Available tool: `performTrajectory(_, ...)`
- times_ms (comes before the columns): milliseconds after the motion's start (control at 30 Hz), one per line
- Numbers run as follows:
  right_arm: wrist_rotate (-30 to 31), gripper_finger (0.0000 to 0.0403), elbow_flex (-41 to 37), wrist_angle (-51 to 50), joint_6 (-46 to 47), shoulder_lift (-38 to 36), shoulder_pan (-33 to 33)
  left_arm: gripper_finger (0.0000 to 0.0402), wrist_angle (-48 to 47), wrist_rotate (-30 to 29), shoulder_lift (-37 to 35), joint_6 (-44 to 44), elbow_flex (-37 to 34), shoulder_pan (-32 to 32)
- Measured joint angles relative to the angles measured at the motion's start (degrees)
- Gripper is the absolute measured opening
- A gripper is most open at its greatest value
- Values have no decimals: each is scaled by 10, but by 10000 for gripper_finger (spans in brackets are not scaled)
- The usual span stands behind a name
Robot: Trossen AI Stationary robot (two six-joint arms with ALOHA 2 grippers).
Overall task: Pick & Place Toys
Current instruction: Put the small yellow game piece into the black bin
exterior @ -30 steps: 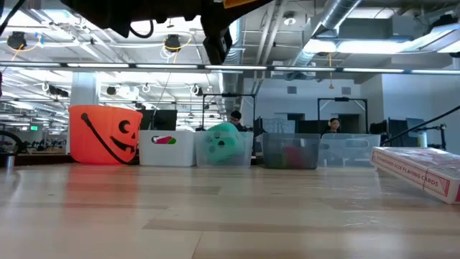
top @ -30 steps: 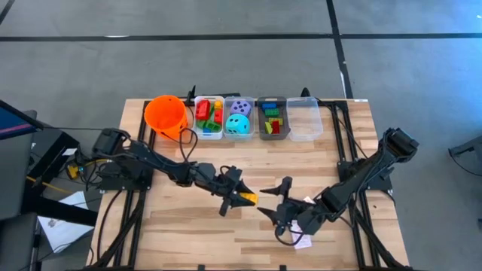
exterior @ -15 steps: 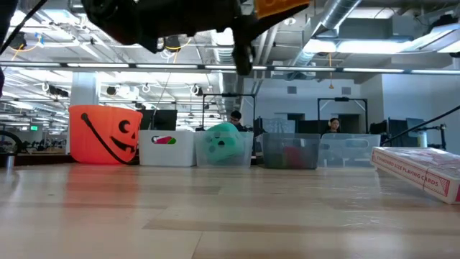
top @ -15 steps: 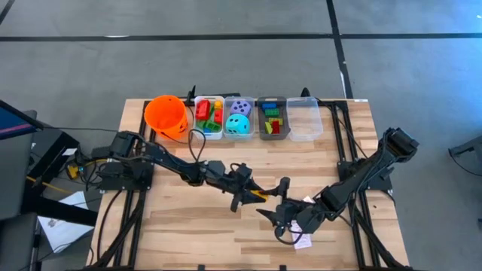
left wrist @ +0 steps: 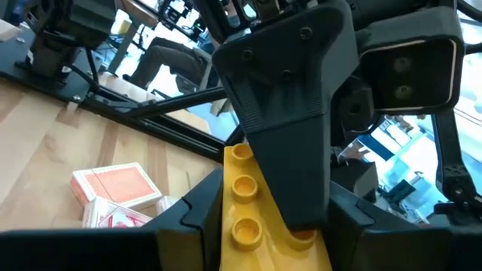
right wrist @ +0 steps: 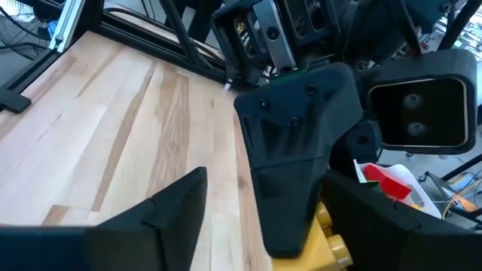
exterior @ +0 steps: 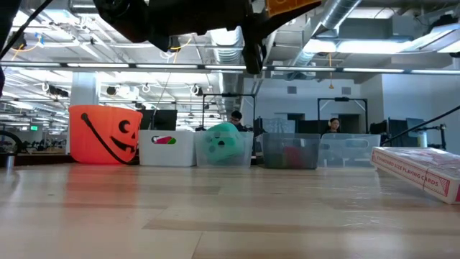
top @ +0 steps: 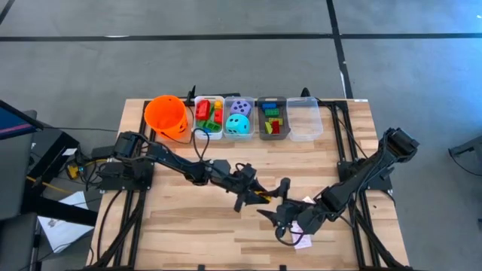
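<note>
Bins along the table's [top: 181, 226] far edge: four; dice [top: 238, 124]: two, in one bin. Left gripper [top: 260, 197] grasps yellow brick [left wrist: 252, 226]; right gripper [top: 282, 202] spread apart.

I had the yellow brick [left wrist: 252, 226] pinched in my left claw [top: 260, 197], studs showing in a row, held up off the table near its middle. The card packs [left wrist: 120, 190], red-and-white, lay flat on the wood near my right side. Red, green, yellow and blue bricks [top: 208, 117] and the purple die [top: 241, 108] and teal die [top: 238, 125] sat in the bins at the back.
</note>
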Motion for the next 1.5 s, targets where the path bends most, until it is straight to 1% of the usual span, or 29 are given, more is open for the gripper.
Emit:
performTrajectory(233, -5, 203, 0, -4, 4, 0, 0, 131, -2, 26, 0, 0, 0, -2)
performTrajectory(433, -12, 176, 1, -6, 4, 0, -1, 131, -3, 40, 0, 0, 0, -2)
performTrajectory(533, -12, 172, 1, -6, 4, 0, -1, 131, -2, 47, 0, 0, 0, -2)
performTrajectory(600, -10, 172, 0, -11, 6, 0, -1, 131, 10, 67, 0, 1, 0, -2)
performTrajectory(633, -11, 172, -1, -10, 4, 0, -1, 131, 9, 63, -3, 0, 0, -5)
performTrajectory(667, -12, 173, 0, -8, 6, 0, -1, 131, 16, 74, -3, 0, 0, -5)
performTrajectory(767, -11, 176, 0, -8, 6, -1, -1, 131, 20, 79, -3, 3, 0, -6)
performTrajectory(1100, -11, 173, -1, -5, 6, 0, -1, 131, 0, 67, -3, 3, 4, -6)
performTrajectory(1200, -10, 168, -1, -6, 9, 0, -1, 131, -1, 65, -3, 3, 4, -6)
performTrajectory(1300, -10, 154, -1, -4, 12, 0, -3, 131, -1, 63, -3, 0, 4, -5)
performTrajectory(1367, -9, 137, -1, 0, 13, 0, -4, 149, 0, 55, -3, -3, 4, -5)
performTrajectory(1500, 6, 92, -1, 4, 42, 0, -5, 219, -6, 63, -8, 10, 5, 7)
